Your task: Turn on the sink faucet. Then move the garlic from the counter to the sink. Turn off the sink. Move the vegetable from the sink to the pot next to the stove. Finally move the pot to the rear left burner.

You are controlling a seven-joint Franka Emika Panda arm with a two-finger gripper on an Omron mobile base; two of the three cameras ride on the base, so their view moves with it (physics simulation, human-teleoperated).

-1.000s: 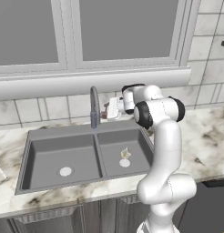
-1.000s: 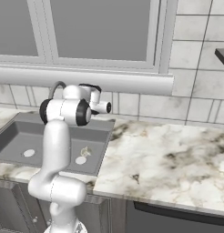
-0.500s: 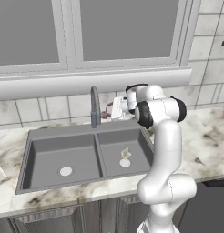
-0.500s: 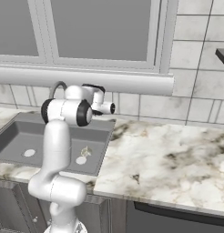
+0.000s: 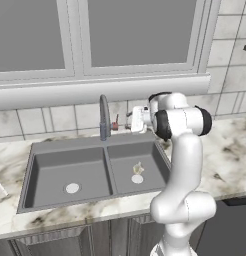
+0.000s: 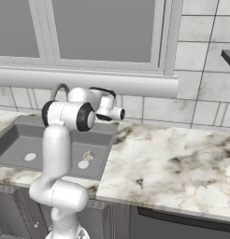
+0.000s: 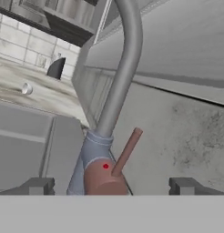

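Garlic: a small pale thing, looking like the garlic (image 5: 138, 168), is lying in the right basin of the sink (image 5: 70, 167), just by the drain. So the first two steps are looking done.
Step now: the arm is backing away from the faucet (image 5: 103, 118) at the back edge of the sink, most likely having just turned the water off.
Hand: the hand (image 7: 112, 186) is spread wide and holding nothing. The red-brown faucet handle (image 7: 126, 151) is standing between the two fingertips (image 7: 40, 185), already worked and let go.
Water: I cannot tell if water is running.
Left to do: putting the garlic in the pot and moving the pot to the rear left burner.
Change: the hand is a little farther from the faucet than a second ago. The garlic is staying where it was.
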